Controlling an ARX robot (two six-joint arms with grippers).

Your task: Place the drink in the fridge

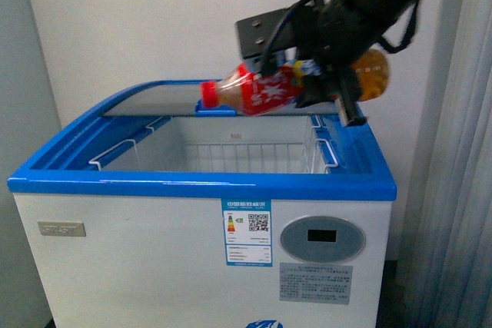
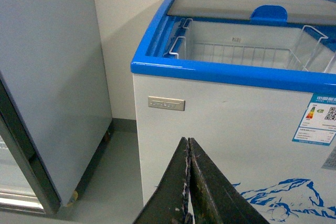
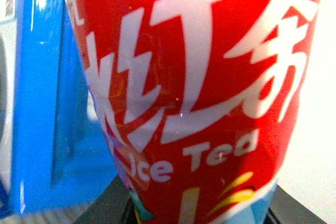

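The drink (image 1: pixel 269 90), a bottle with a red cap, red label and amber liquid, lies almost sideways in the air above the open fridge's right half, cap pointing left. My right gripper (image 1: pixel 327 74) is shut on the drink around its labelled middle; in the right wrist view the red label (image 3: pixel 194 87) fills the frame. The fridge (image 1: pixel 200 182) is a white chest cooler with a blue rim; its glass lid (image 1: pixel 154 97) is slid to the back, baring a white wire basket (image 1: pixel 231 151). My left gripper (image 2: pixel 188 145) is shut and empty, low before the fridge's front wall (image 2: pixel 220 129).
A tall grey upright cabinet (image 2: pixel 47 77) stands left of the fridge, with a strip of grey floor (image 2: pixel 113 182) between them. A white wall runs behind, and pale curtains (image 1: pixel 453 190) hang at the right. A blue lid handle (image 2: pixel 269 13) sits on the glass.
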